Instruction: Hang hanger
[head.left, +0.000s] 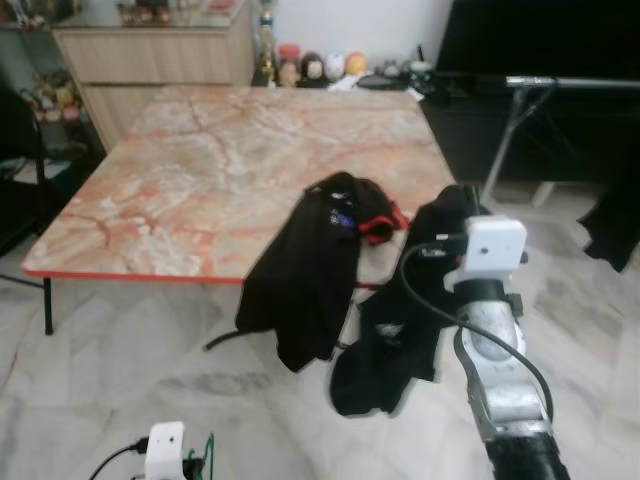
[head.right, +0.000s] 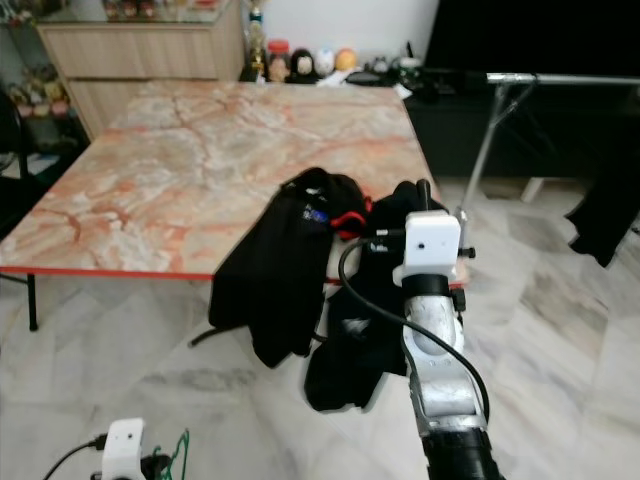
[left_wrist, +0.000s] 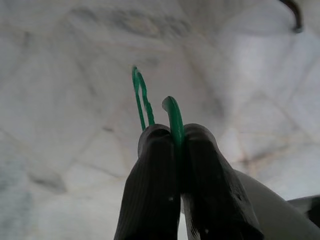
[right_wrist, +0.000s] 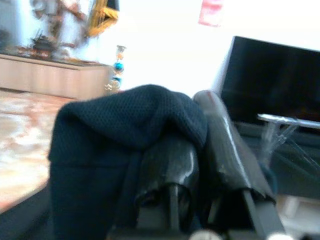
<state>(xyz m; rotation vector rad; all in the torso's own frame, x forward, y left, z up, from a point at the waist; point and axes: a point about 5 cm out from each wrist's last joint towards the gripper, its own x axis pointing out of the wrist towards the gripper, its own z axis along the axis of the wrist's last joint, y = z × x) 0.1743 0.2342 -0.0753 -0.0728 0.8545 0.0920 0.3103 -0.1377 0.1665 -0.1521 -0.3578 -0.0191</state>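
Green hanger (left_wrist: 173, 116) pinched in left pincer (left_wrist: 177, 150); no legible writing.

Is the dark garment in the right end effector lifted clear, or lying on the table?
Lifted: the right end effector pinches the dark garment, which hangs toward the floor.

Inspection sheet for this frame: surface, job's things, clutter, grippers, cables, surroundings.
Surface: marble-patterned table, red-edged.
Job's things: green hanger; dark garment hanging off the table corner; second dark garment draped over the edge.
Clutter: figurines at the far edge.
Grippers: left gripper low, shut on the hanger; right gripper raised, pinching the dark garment.
Cables: black cable along the right arm.
Surroundings: clothes rail, wooden cabinet, tiled floor.
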